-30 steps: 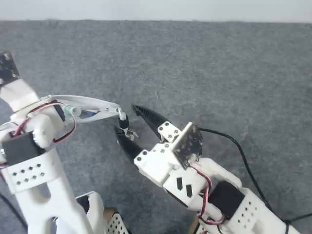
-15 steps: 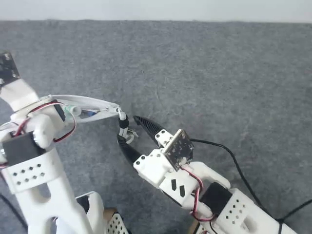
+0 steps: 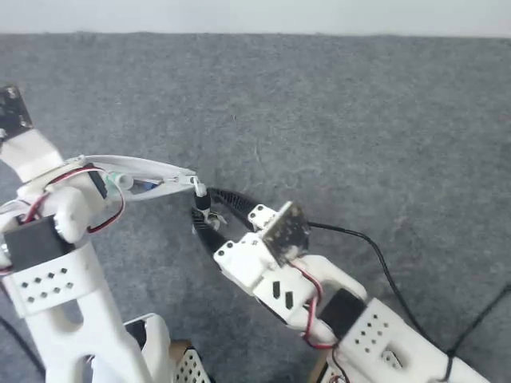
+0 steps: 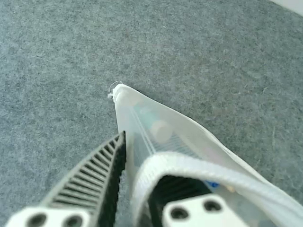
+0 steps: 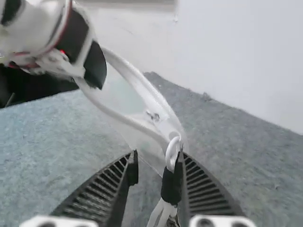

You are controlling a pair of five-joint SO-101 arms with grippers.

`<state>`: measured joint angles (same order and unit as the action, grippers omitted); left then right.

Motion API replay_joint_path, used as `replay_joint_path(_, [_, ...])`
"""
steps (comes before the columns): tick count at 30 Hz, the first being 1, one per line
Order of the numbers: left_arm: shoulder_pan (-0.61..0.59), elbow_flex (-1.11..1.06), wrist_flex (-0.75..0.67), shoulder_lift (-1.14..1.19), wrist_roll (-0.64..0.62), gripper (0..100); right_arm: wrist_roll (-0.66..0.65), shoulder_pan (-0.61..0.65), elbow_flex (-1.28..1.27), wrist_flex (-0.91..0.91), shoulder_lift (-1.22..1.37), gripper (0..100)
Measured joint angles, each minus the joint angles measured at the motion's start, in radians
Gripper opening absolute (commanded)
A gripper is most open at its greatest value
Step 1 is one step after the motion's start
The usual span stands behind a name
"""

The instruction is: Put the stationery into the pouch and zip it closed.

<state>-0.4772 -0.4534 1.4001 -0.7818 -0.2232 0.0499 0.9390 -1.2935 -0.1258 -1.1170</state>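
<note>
The left gripper point(image 4: 135, 158) is clamping one end of the pouch point(image 4: 161, 137). Its ribbed black finger is pressing the mesh from one side, and the other finger is lying mostly hidden under the white edging. Stationery point(image 4: 158, 127) is showing through the mesh only as a pale cap and a speck of blue, so the pieces are hard to make out. The pouch is stretching from that grip toward the right gripper point(image 5: 156, 163); whether it is touching the carpet point(image 3: 359, 120) cannot be told. At the pouch's other tip, the right gripper's jaws are standing a narrow way apart with the zipper pull point(image 5: 169, 182) between them. The pull's ring is leaning on one finger, with a gap showing to the other. How far the zip is drawn is unclear. Both arms are running off the near edge of the high view, and a black cable point(image 3: 375, 255) is trailing over the grey carpet. A white wall point(image 3: 255, 16) is rising behind.
</note>
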Motion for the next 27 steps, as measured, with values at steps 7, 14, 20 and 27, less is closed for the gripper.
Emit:
replay_joint_path(7, [0.0, 0.0, 0.0, 0.0, 0.0, 1, 0.0, -0.003, 0.063, 0.02, 0.163, 20.2])
replay_joint_path(14, [0.0, 0.0, 0.0, 0.0, 0.0, 1, 0.0, -0.002, 0.092, 0.02, 0.267, 23.1])
replay_joint_path(20, [0.0, 0.0, 0.0, -0.003, 0.0, 1, 0.041, -0.043, 0.155, 0.02, 0.344, 19.5])
replay_joint_path(27, [0.0, 0.0, 0.0, -0.003, 0.0, 1, 0.064, -0.057, 0.198, 0.02, 0.399, 15.6])
